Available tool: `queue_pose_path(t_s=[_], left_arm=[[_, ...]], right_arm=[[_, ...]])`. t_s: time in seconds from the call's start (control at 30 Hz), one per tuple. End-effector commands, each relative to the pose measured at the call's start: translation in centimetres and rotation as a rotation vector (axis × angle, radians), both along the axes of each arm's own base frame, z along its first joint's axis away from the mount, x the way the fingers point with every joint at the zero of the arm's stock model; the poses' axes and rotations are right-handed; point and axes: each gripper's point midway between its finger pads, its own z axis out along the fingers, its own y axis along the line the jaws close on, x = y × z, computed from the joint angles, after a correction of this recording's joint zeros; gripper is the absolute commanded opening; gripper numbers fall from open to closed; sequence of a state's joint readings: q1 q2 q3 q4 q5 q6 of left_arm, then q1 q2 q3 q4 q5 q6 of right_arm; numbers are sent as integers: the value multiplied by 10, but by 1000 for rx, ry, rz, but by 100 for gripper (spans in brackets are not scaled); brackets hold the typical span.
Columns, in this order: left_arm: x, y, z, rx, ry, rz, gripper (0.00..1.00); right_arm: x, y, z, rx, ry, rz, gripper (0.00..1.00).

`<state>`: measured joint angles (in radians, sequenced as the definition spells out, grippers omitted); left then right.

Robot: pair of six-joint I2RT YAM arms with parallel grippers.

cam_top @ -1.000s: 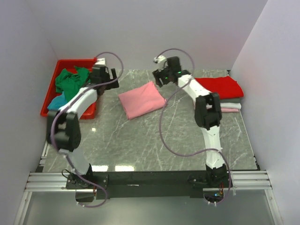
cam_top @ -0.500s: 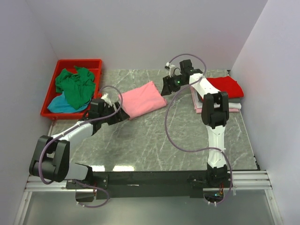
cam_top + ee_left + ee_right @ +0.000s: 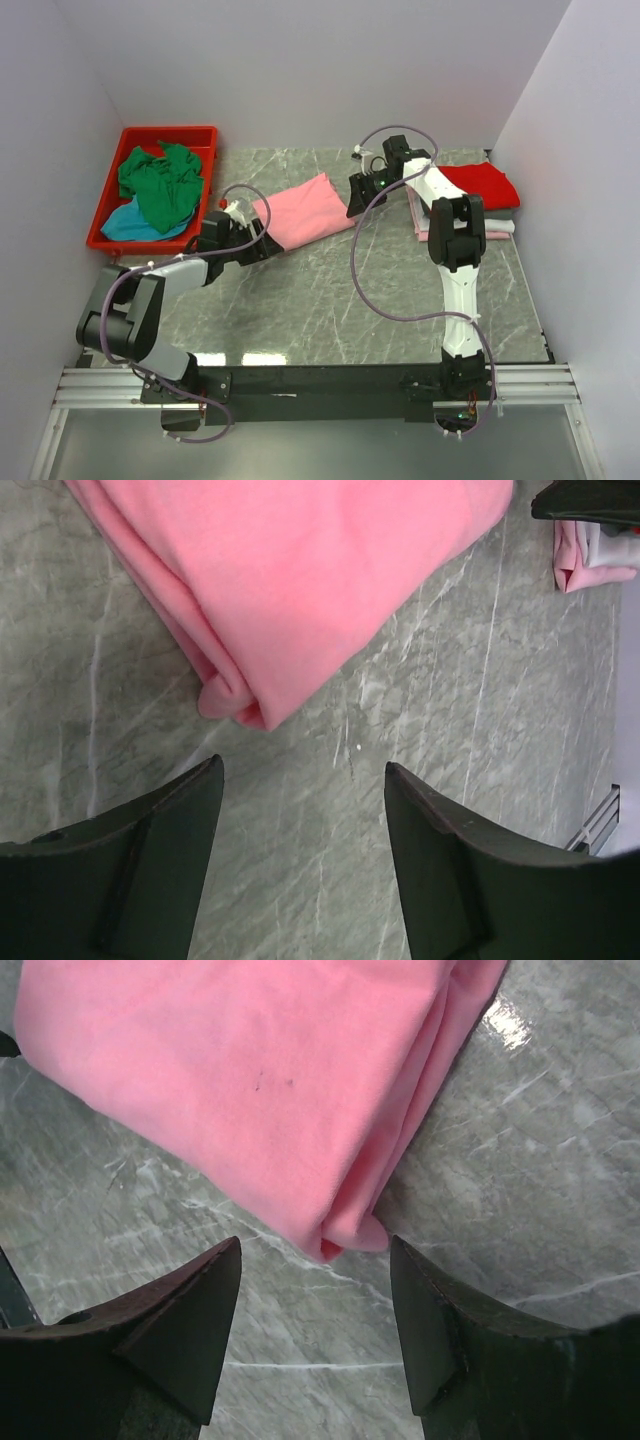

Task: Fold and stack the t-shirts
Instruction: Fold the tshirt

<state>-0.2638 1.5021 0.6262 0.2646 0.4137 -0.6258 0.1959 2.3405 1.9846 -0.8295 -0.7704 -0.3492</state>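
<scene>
A folded salmon pink t-shirt lies on the marble table; it fills the top of the left wrist view and of the right wrist view. My left gripper is open and empty just short of its near left corner. My right gripper is open and empty just short of its right corner. A folded red t-shirt tops a stack with pale pink cloth at the right. Green and teal shirts lie crumpled in the bin.
The red plastic bin stands at the back left corner. White walls close in on the left, back and right. Purple cables loop off both arms. The table's front edge has a metal rail.
My left arm swung from the bin down to the pink shirt's left corner. My right gripper dropped to the shirt's right corner. The shirt has not moved.
</scene>
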Motion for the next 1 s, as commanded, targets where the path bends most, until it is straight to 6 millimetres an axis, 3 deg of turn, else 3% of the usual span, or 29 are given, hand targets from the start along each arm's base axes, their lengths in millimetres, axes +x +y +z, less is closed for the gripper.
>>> queue_pose_path(t_s=[0.0, 0.17, 0.33, 0.47, 0.77, 0.93, 0.97], left_arm=[[21, -14, 26, -35, -88, -24, 69], [31, -17, 17, 8, -71, -20, 64], [37, -4, 3, 97, -44, 28, 63], [37, 2, 4, 140, -53, 51, 63], [39, -8, -9, 135, -25, 25, 62], [45, -14, -18, 126, -5, 6, 53], [48, -16, -15, 120, -11, 4, 45]], right_arm=[[-1, 3, 7, 23, 5, 6, 67], [-4, 6, 6, 35, 27, 9, 66], [-1, 5, 5, 33, 29, 4, 65], [0, 7, 5, 35, 37, 3, 65], [2, 8, 2, 35, 50, -11, 59], [0, 11, 1, 50, 68, -3, 54], [1, 11, 3, 53, 67, -3, 52]])
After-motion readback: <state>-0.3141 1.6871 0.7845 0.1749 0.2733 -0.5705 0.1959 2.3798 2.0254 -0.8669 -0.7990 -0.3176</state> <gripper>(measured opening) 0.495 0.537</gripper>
